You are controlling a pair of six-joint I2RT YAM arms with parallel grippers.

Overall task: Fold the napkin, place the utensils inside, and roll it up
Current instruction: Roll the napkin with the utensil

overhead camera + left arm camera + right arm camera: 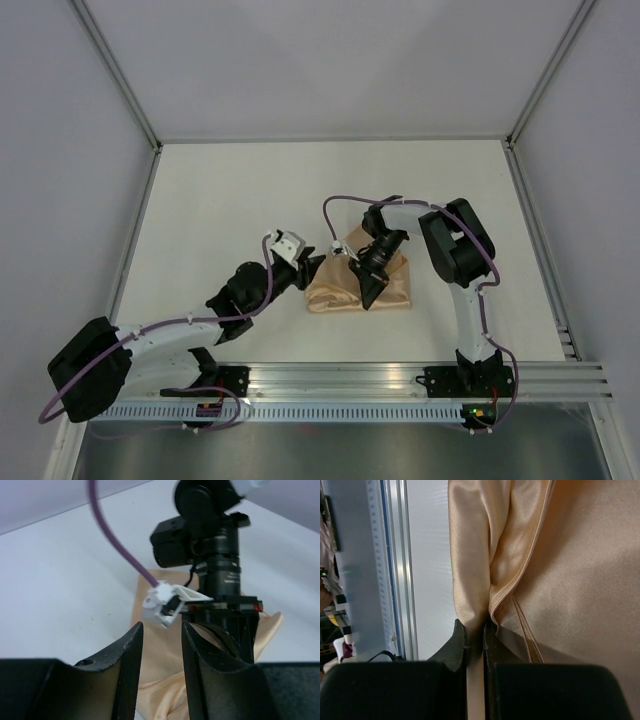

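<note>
Left arm reaches in from the near-left corner of the white table (230, 200). My left gripper (312, 265) sits at the left edge of the napkin (335, 295), tips pointing right toward it. From the left wrist its two fingers (132, 650) stand partly apart with a clear gap, nothing between them; no grip on this side. The peach cloth (272, 627) lies just past the tips. The napkin is near the middle of the table, slightly right of centre, bunched into soft folds rather than flat, well short of the metal rail (350, 380) at the near edge. My right gripper (367, 298) comes down on it from above. In the right wrist view its jaws (475, 627) are almost together, pinching a raised ridge of the cloth (580, 580) between the tips; a hemmed edge runs beside the pinch. No utensils visible in any view.
</note>
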